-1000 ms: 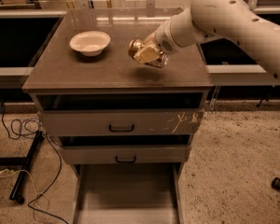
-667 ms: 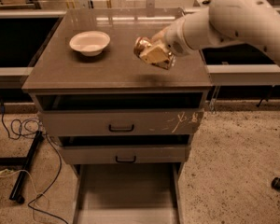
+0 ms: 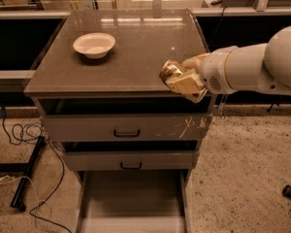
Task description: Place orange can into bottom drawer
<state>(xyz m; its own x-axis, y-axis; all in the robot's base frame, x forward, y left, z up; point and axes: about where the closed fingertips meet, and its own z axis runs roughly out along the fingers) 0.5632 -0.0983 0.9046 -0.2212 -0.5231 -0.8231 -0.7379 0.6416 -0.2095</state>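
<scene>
Orange can, shiny and dented, sits in the grip of the claw over the front right corner of the grey surface; it is held clear of the top there. The tan fingers are clamped on the orange can, and the white arm reaches in from the right edge of the camera view. A white bowl rests on the surface, well apart toward the back left. Below are two upper drawers with black handles, both partly open. The bottom drawer is pulled far out, its flat pale floor showing. Dark cables trail over the speckled floor at the left.
</scene>
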